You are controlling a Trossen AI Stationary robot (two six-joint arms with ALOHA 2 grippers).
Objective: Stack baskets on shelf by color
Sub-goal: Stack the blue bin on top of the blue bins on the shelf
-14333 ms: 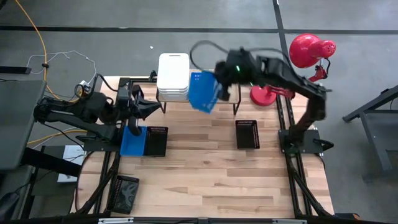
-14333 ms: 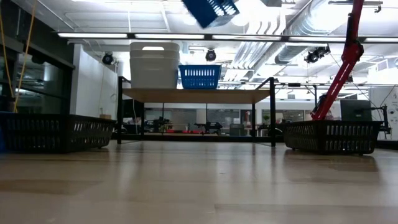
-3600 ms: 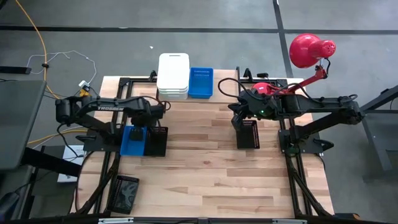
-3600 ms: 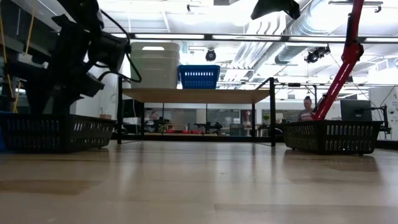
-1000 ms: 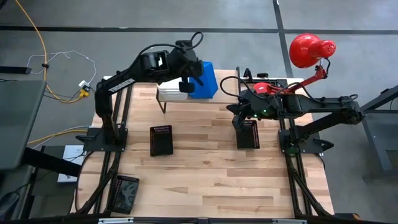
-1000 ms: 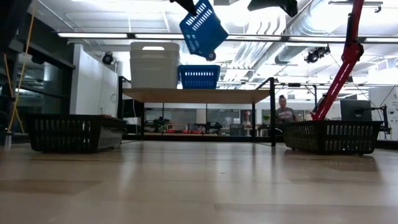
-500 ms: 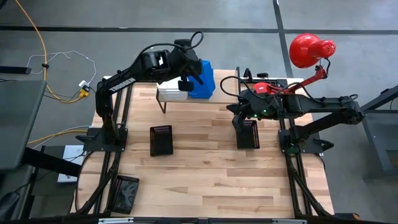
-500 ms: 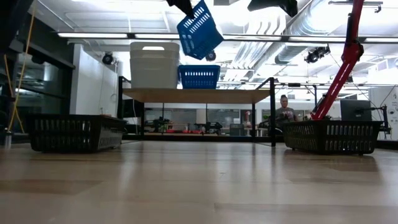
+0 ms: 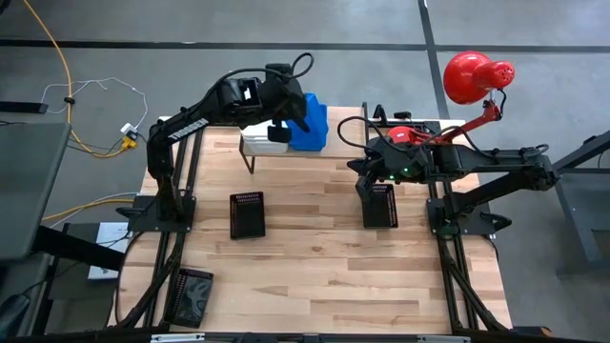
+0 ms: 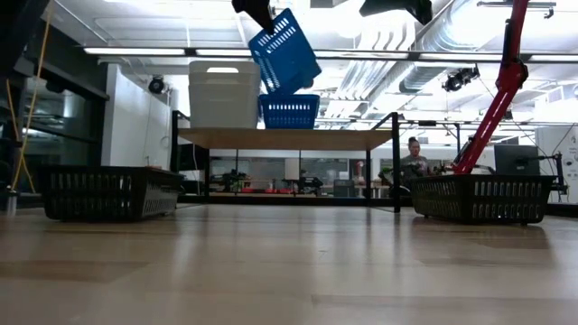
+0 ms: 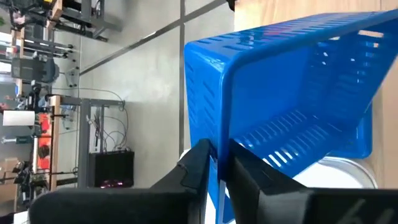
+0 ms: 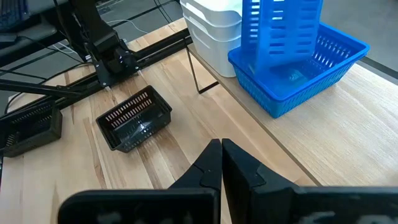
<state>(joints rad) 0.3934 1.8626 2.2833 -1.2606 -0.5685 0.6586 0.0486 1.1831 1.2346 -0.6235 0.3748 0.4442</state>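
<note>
left gripper (image 11: 219, 163) pinching rim of tilted blue basket (image 10: 284, 51), over 2nd blue basket (image 12: 298, 74) on shelf (image 10: 280, 137); right gripper (image 12: 221, 163) fingers pressed together.

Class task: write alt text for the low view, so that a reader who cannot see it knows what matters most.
A tilted blue basket hangs just above a second blue basket on the shelf, beside a stack of white baskets. Two black baskets sit on the table, one on each side of the shelf.
</note>
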